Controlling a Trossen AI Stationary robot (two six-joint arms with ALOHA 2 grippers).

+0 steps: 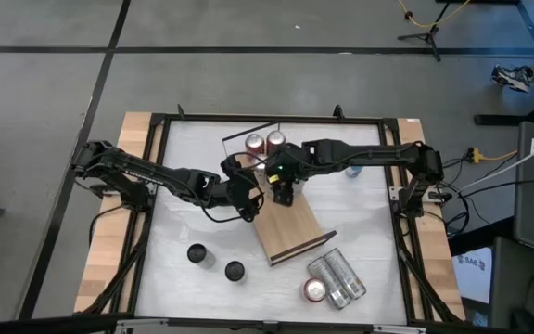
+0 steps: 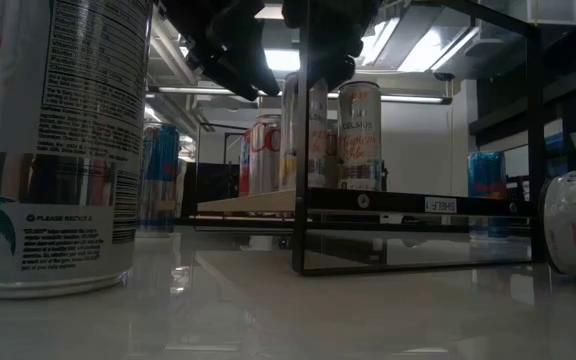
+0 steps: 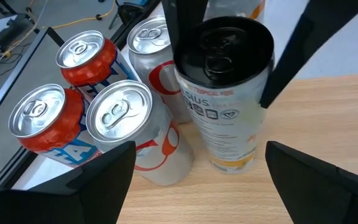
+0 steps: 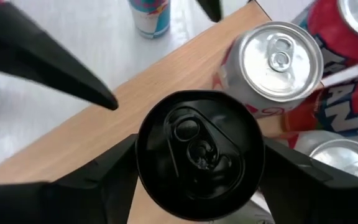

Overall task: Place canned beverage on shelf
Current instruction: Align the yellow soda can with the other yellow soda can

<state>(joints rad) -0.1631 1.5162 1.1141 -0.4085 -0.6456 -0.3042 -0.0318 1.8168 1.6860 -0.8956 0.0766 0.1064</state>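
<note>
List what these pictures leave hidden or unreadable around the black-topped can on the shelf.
- Black-topped can, high view: covered by the right tool.
- Its foot on the shelf, right wrist view: hidden under its own top.
- Tool contact: cannot tell, either wrist view.
- Label, left wrist view: most print too small.

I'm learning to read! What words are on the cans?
"PLEASE RECYCLE": big can, low view; its small print is too tiny.
"CELSIUS", partly: pale can on the shelf.
Black-topped can: label cut off, "SIUS" readable.
Red cans: big letters hidden, unreadable.
</note>
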